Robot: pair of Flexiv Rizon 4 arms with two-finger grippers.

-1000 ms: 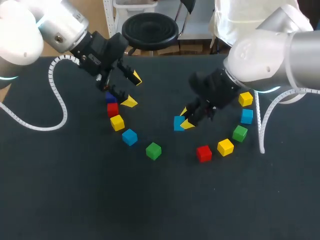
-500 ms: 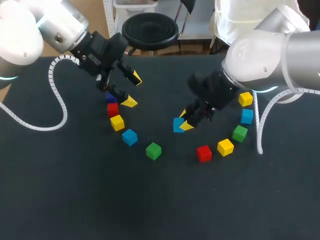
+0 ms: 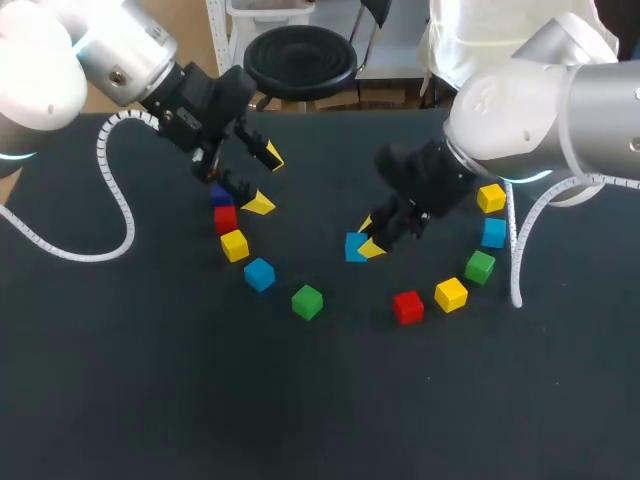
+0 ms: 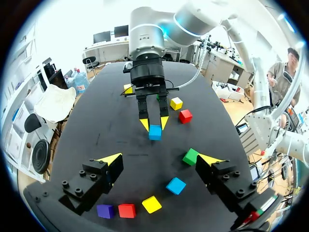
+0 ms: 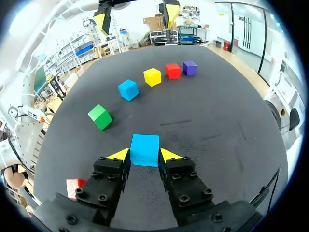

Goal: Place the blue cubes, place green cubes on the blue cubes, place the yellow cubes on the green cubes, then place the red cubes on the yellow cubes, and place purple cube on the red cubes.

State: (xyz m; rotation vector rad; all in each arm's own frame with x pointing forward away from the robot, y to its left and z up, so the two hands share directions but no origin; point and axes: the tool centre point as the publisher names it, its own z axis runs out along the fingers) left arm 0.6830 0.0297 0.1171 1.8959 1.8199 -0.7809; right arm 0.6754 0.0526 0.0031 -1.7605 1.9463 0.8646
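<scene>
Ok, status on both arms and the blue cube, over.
Right gripper shut on blue cube, mid-table. Left gripper open, empty, by purple cube. No other cube touching the held one.

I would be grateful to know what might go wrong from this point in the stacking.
The right tool grips the small blue cube only with its yellow tips, near one edge, so the cube may twist or slip when it is lifted or set down. The open left tool hangs close over the purple cube and the red cube beside it. A descent there might nudge that row.
</scene>
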